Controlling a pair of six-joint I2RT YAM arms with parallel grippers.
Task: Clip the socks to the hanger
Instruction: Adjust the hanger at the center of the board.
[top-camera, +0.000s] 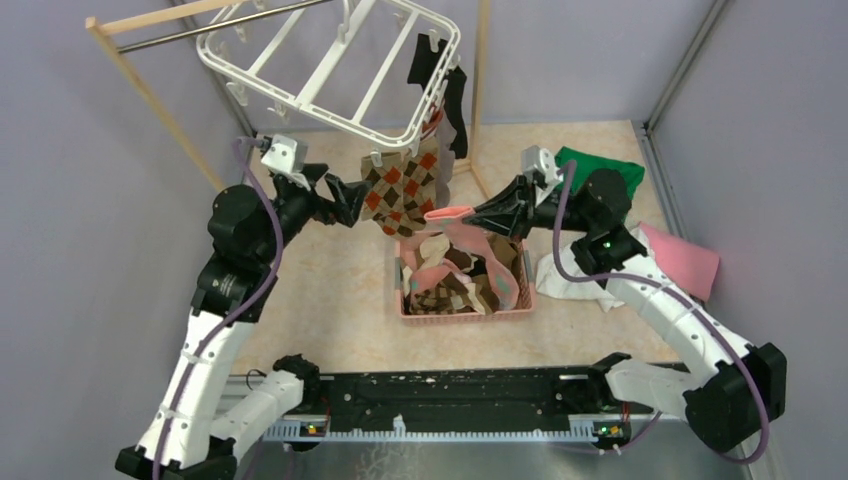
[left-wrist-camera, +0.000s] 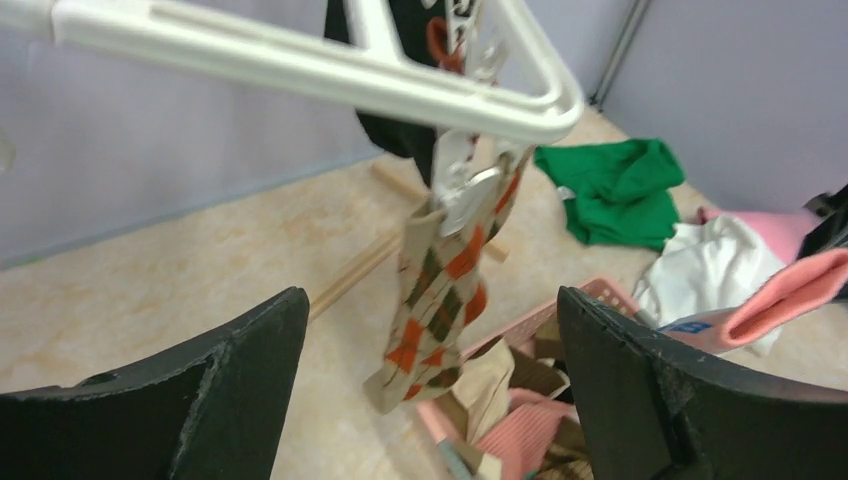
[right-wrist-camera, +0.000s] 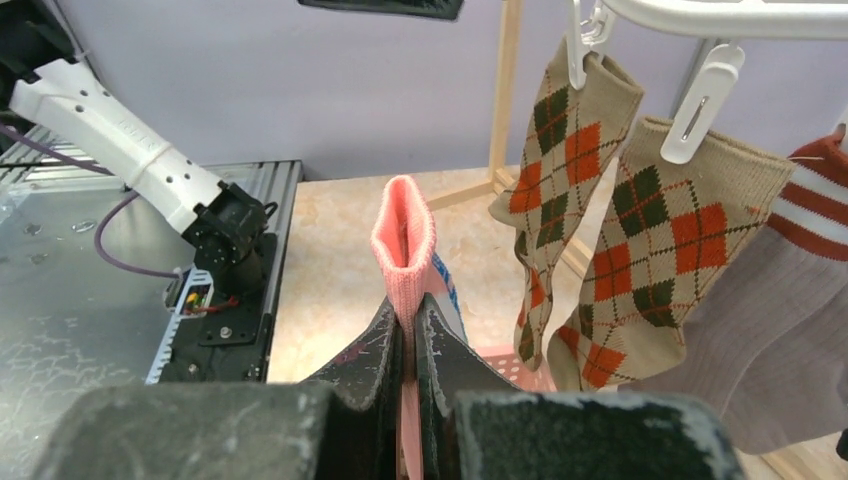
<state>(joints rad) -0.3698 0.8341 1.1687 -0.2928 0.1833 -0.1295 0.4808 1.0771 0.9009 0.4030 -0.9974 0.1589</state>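
Note:
The white grid hanger (top-camera: 330, 70) hangs at the back, its corner showing in the left wrist view (left-wrist-camera: 300, 70). Two brown-orange argyle socks (top-camera: 400, 190) hang clipped from its near edge, also in the right wrist view (right-wrist-camera: 680, 240). Black socks (top-camera: 440, 70) hang clipped at its right side. My left gripper (top-camera: 355, 200) is open and empty, just left of the argyle socks, with one sock (left-wrist-camera: 440, 290) between its fingers in view but apart from them. My right gripper (top-camera: 478, 215) is shut on a pink sock (right-wrist-camera: 405, 240), cuff up, above the basket.
A pink basket (top-camera: 465, 312) holds several loose socks below the hanger. A green cloth (top-camera: 600, 165), a white cloth (top-camera: 570, 275) and a pink cloth (top-camera: 690, 260) lie at the right. The wooden rack (top-camera: 150, 95) stands behind. A grey sock with red stripes (right-wrist-camera: 790, 290) hangs beside the argyle pair.

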